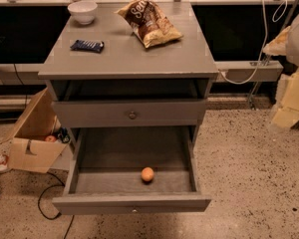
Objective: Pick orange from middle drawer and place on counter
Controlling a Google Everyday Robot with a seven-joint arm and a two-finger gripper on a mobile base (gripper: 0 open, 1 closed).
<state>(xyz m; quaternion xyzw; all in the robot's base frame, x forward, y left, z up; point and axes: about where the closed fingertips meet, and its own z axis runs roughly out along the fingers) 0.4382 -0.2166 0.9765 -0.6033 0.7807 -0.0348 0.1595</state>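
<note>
The orange lies on the floor of the middle drawer, near the front and a little right of centre. The drawer is pulled far out, with its small knob on the front panel. The counter is the grey top of the cabinet above it. My gripper shows as a blurred yellow and white shape at the right edge of the view, well to the right of the cabinet, above floor level and far from the orange. It holds nothing that I can see.
On the counter stand a white bowl at the back left, a chip bag at the back middle and a blue wrapped bar on the left. The drawer above is slightly out. A cardboard box and cables lie on the floor at the left.
</note>
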